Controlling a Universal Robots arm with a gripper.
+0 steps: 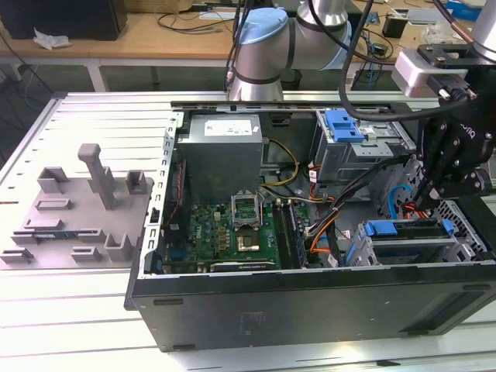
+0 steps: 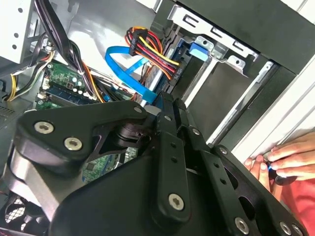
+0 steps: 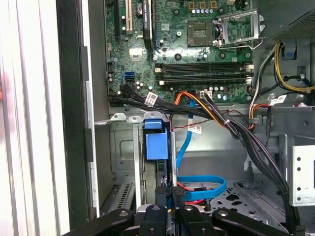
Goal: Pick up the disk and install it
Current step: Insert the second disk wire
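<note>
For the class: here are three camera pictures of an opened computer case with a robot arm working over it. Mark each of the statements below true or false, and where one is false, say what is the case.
1. The gripper hangs over the case at the exterior view's right. True.
2. The case's side panel is closed. False: it is off, and the green circuit board shows.
3. A person's hand rests at the case's edge in the second wrist view. True.
4. The grey holder carries the disk. False: no disk lies on it.
5. The flat cable near the gripper is red. False: it is blue.

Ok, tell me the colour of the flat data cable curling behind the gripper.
Light blue. The flat cable shows best in the second wrist view, looping above the gripper.
</note>
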